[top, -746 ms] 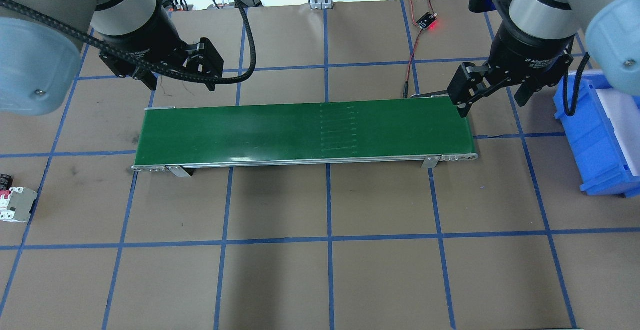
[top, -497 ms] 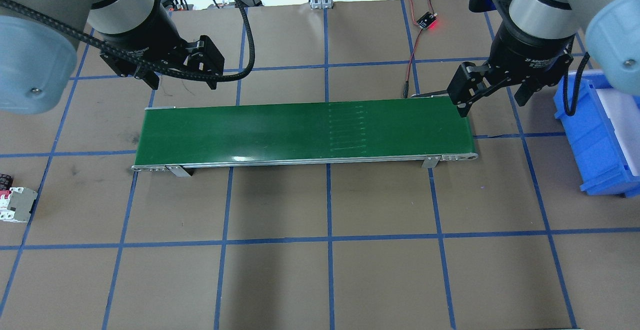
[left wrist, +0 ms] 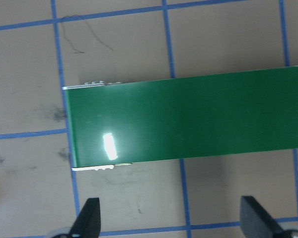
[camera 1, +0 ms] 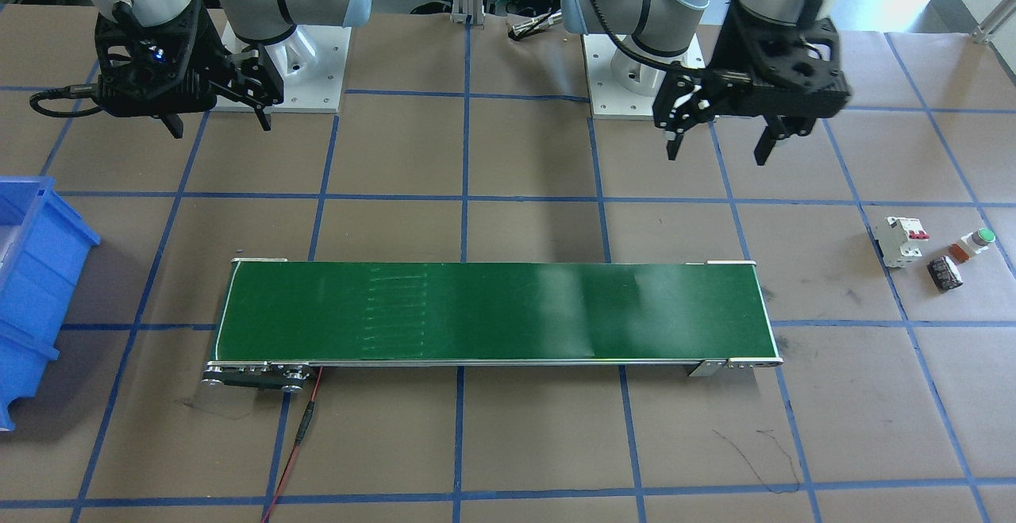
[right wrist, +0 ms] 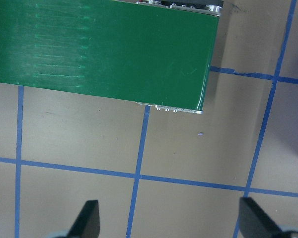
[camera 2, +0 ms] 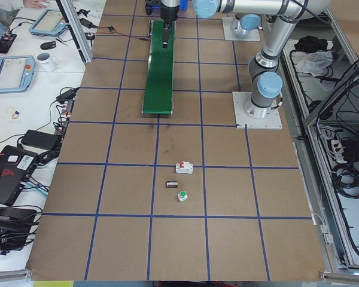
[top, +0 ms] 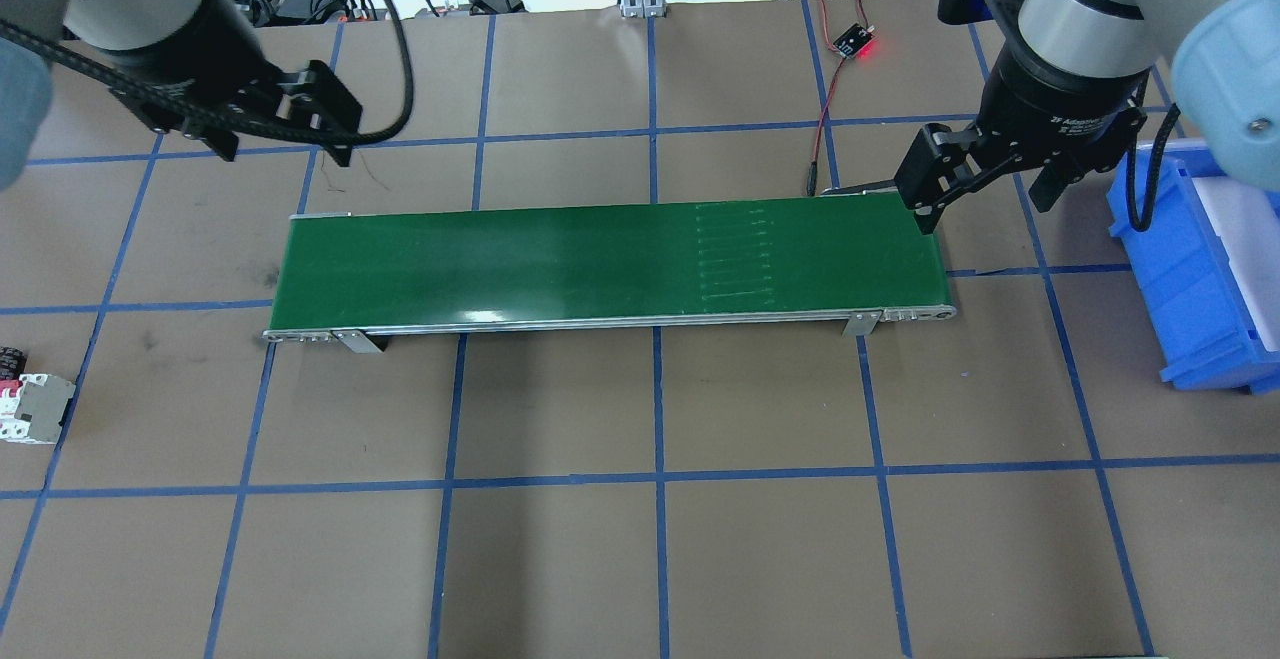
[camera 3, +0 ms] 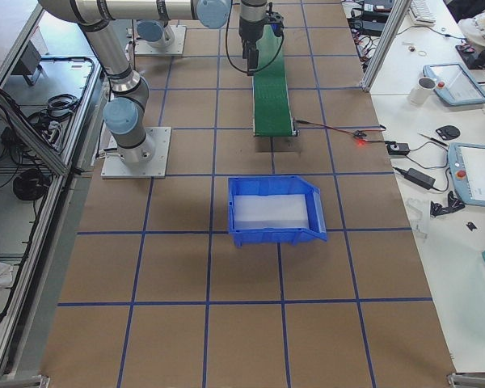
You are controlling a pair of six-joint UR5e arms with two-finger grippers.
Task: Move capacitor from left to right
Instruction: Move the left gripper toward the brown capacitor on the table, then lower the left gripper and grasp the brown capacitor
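Observation:
The capacitor (camera 1: 944, 274), a small black cylinder, lies on the brown table at the robot's far left. It barely shows at the overhead view's left edge (top: 10, 355) and is small in the exterior left view (camera 2: 172, 185). My left gripper (top: 284, 147) is open and empty, hovering above the table behind the left end of the green conveyor belt (top: 600, 264), far from the capacitor; it also shows in the front view (camera 1: 718, 151). My right gripper (top: 985, 211) is open and empty over the belt's right end.
A white circuit breaker (camera 1: 901, 241) and a green-capped push button (camera 1: 975, 243) lie beside the capacitor. A blue bin (top: 1190, 269) stands at the right edge. A small board with a red light (top: 853, 39) and its wires sit behind the belt.
My left gripper has moved left, away from the belt's middle. The line marks on the belt have shifted to the right. The right arm has not moved.

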